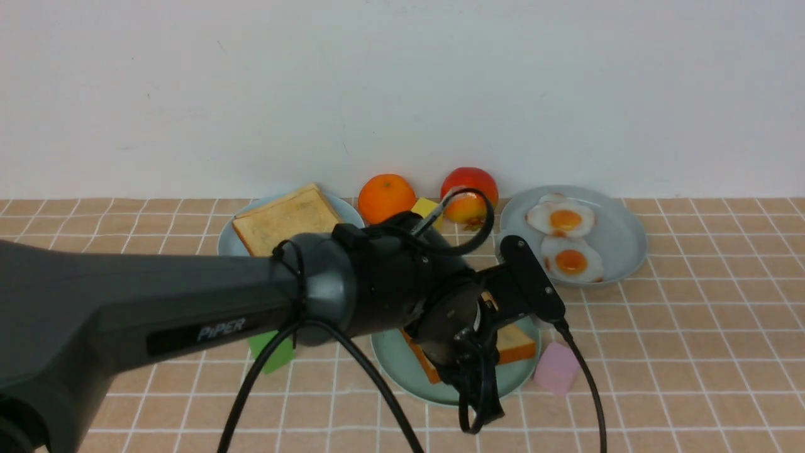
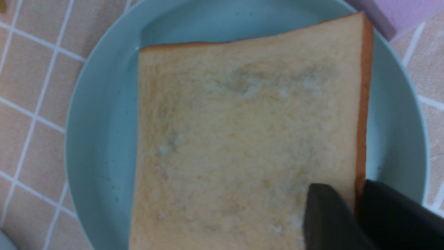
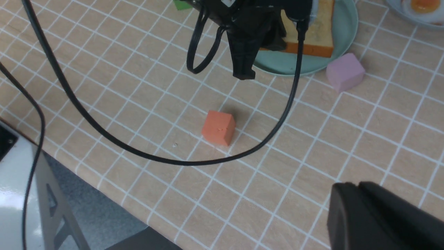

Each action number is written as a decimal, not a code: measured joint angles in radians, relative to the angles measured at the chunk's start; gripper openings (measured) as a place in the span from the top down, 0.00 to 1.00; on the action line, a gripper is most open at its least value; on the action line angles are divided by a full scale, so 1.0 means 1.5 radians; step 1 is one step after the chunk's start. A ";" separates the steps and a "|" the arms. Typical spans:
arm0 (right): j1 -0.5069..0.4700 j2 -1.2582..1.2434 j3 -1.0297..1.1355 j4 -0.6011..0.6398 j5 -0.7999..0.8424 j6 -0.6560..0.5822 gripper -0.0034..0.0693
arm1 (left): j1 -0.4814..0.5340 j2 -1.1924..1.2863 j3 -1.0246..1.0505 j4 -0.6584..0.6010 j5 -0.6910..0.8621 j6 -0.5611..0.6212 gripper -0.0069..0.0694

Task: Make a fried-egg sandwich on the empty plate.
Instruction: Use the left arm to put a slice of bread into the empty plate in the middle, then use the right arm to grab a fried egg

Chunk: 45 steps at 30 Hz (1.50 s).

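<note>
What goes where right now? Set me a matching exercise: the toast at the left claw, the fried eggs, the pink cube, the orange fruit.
Things:
1. front toast slice
2. fried eggs
3. pink cube
4. orange fruit

Places:
A. next to the red pomegranate
B. on the mint-green plate
C. beside the mint-green plate, on its right
D. on the grey-blue plate

Pairs: 1-B, 2-D, 3-C, 4-A.

The table [image 1: 692,352] has a matt surface with a tile pattern. The plate [image 2: 100,139] looks like smooth plastic with a soft sheen. The toast [image 2: 236,139] has a porous, matt face and a smoother crust. The arm [image 1: 157,296] wears matt dark plastic, and its cable [image 3: 104,135] is slightly shiny. The eggs [image 1: 566,220] look glossy.
</note>
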 joint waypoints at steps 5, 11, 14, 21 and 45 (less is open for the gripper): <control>0.000 0.000 0.004 -0.026 -0.012 0.013 0.74 | 0.000 -0.004 0.000 0.007 0.006 -0.019 0.38; 0.001 0.027 0.022 -0.039 -0.078 0.055 0.61 | 0.000 -0.078 -0.016 0.010 0.028 -0.139 0.32; 0.001 0.087 0.022 -0.035 -0.115 0.114 0.61 | 0.000 -0.145 -0.038 0.009 0.042 -0.197 0.51; -0.013 0.308 0.022 -0.050 -0.265 0.135 0.62 | 0.000 -0.327 -0.033 -0.009 0.087 -0.234 0.93; -0.210 0.986 -0.384 0.261 -0.413 -0.088 0.55 | 0.000 -0.776 0.399 -0.053 -0.138 -0.415 0.93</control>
